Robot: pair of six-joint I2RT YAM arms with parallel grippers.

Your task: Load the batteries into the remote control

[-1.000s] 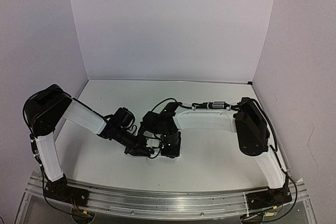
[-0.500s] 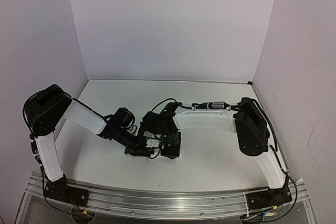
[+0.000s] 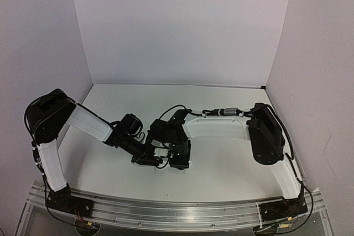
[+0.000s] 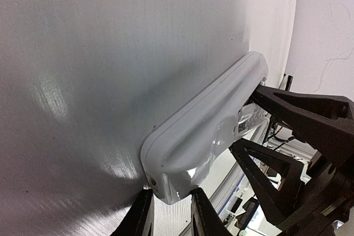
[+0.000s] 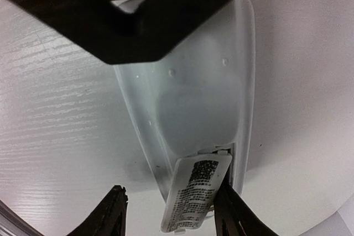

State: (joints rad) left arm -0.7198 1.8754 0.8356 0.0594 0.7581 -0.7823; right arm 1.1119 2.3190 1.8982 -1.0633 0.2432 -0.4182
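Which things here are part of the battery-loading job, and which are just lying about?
Job: remote control, gripped by left claw; its labelled cover piece, inside the open right claw. Batteries not visible.
Lying about: only the table.

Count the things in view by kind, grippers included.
remote: 1
cover: 1
batteries: 0 in view
grippers: 2, the left gripper and the right gripper
Total: 4
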